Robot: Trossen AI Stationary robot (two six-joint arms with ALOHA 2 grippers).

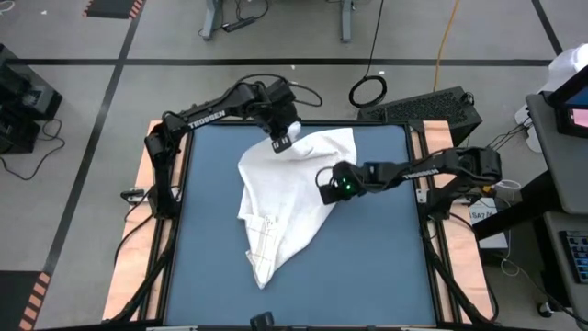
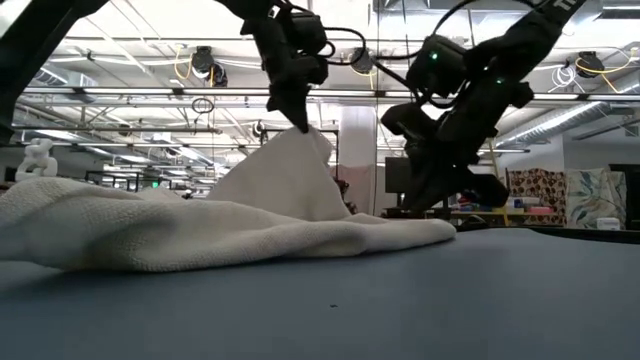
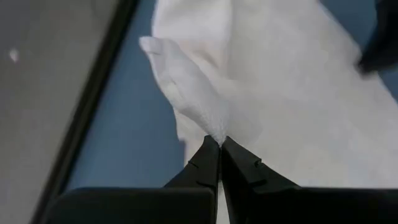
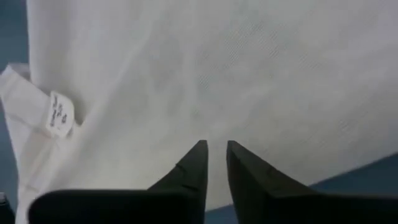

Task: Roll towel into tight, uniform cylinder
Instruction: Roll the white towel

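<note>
Now the left gripper (image 1: 283,142) pinches the towel (image 1: 289,198) at its far corner, lifted; the right gripper (image 1: 327,187), nearly shut, sits at its side edge, hold unclear; the cloth runs long toward the near edge.

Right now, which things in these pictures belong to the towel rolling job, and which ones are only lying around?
Part of the job:
- towel, crumpled on the blue table
- left gripper, pinching a raised fold
- right gripper, over the towel's edge

Just lying about:
- coiled cable on the floor
- black keyboard beyond the table
</note>
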